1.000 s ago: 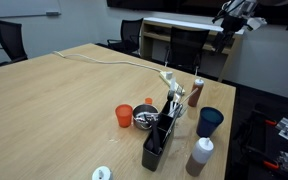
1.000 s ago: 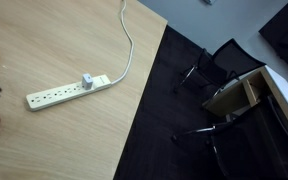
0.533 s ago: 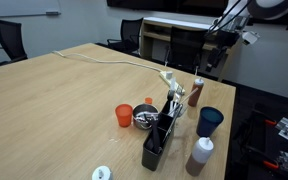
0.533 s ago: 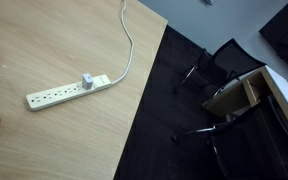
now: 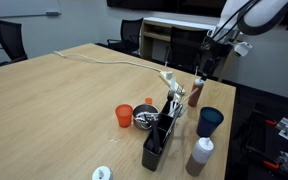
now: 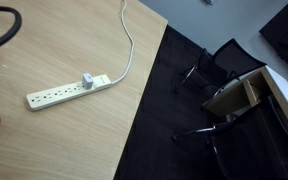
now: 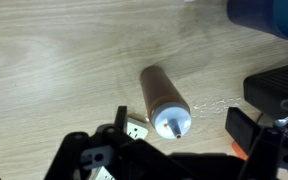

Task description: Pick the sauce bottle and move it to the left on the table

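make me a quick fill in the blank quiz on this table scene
1. The gripper hangs ____ the sauce bottle, not holding it.
2. The cup closest to the sauce bottle is ____ in colour.
3. The power strip has exactly ____ plug in it.
Missing words: above; blue; one.
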`<state>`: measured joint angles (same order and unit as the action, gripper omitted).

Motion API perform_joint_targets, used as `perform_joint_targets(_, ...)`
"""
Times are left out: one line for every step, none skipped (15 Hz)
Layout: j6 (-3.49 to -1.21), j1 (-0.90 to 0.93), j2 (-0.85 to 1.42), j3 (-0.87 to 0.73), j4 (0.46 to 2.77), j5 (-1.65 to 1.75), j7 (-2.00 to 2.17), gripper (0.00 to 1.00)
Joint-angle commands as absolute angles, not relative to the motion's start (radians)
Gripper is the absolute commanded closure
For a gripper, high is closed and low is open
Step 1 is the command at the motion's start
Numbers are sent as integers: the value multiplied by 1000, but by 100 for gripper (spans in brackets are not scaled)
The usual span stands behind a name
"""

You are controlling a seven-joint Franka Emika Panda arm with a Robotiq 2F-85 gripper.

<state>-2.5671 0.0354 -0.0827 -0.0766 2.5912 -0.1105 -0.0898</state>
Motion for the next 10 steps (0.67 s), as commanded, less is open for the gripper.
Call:
perform_joint_targets(-2566,18,-80,-59,2589,-112,-89,0)
perform_joint_targets(-2566,17,-79,-59,2588,-112,-89,0)
perform_joint_targets(-2566,17,-79,-59,2587,-112,-89,0)
perform_joint_targets(-2566,17,-79,-59,2587,-112,-89,0)
perform_joint_targets(-2566,17,-79,-59,2586,-112,-89,0)
perform_joint_targets(-2574,12,-75,-57,2584,-76,-61,0)
perform_joint_targets(-2579,7,-64,-55,2578,-42,-40,0)
perform_joint_targets(-2580,6,-54,-54,2572,-21,-28,0)
perform_joint_targets(-2582,3,-41,-53,2567,17,-1,0)
perform_joint_targets(-2585,1,-29,-52,2561,52,21,0)
